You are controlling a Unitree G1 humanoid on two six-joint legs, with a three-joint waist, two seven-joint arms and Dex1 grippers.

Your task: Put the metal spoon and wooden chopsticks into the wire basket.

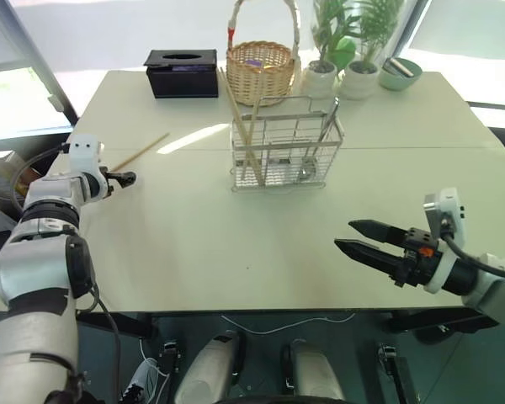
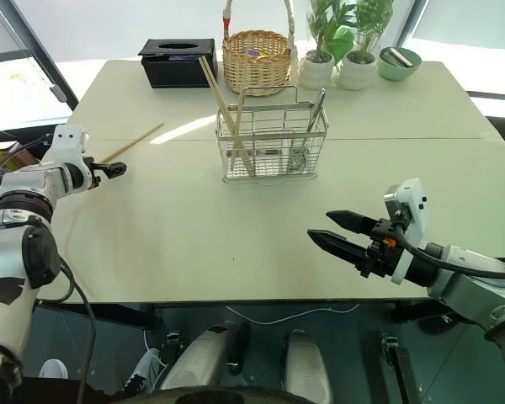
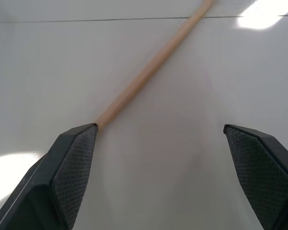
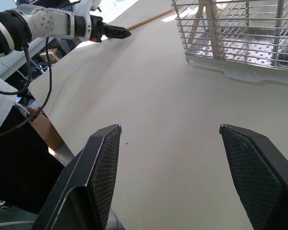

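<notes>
The wire basket stands at the middle of the white table. Two wooden chopsticks lean inside its left end, and the metal spoon leans inside its right end. A third wooden chopstick lies flat on the table at the left. My left gripper is open, low over the table at that stick's near end, which lies by one fingertip. My right gripper hovers open and empty over the front right of the table, pointing left, well short of the basket.
Along the table's far edge stand a black tissue box, a round wicker basket with a tall handle, two potted plants and a green bowl. Bare tabletop lies between both grippers and the wire basket.
</notes>
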